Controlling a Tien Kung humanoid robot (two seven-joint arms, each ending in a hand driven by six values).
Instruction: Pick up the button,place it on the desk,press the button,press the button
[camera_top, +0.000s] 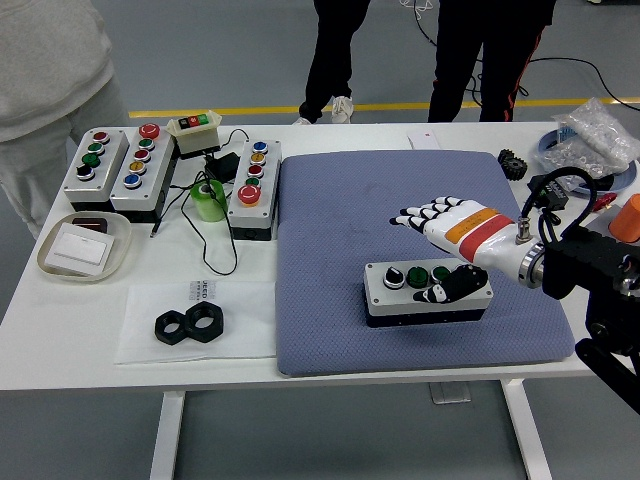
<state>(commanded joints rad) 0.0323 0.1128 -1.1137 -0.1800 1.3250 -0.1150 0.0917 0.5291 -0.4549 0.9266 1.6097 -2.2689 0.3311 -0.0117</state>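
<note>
head view: right hand (452, 238) open above button box (427, 292), mid mat (330, 250).

The blue mat (400, 210) lay bare toward the counter's (330, 365) far edge; only the button box (425, 293) stood near its front edge. Control boxes (130, 165) and cables (200, 230) crowded the far-left corner.

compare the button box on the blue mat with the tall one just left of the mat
The mat box lies crosswise with its buttons in a row; the tall box runs front to back. The mat box has fewer buttons and no big red one. Both are grey with black bases.
</note>
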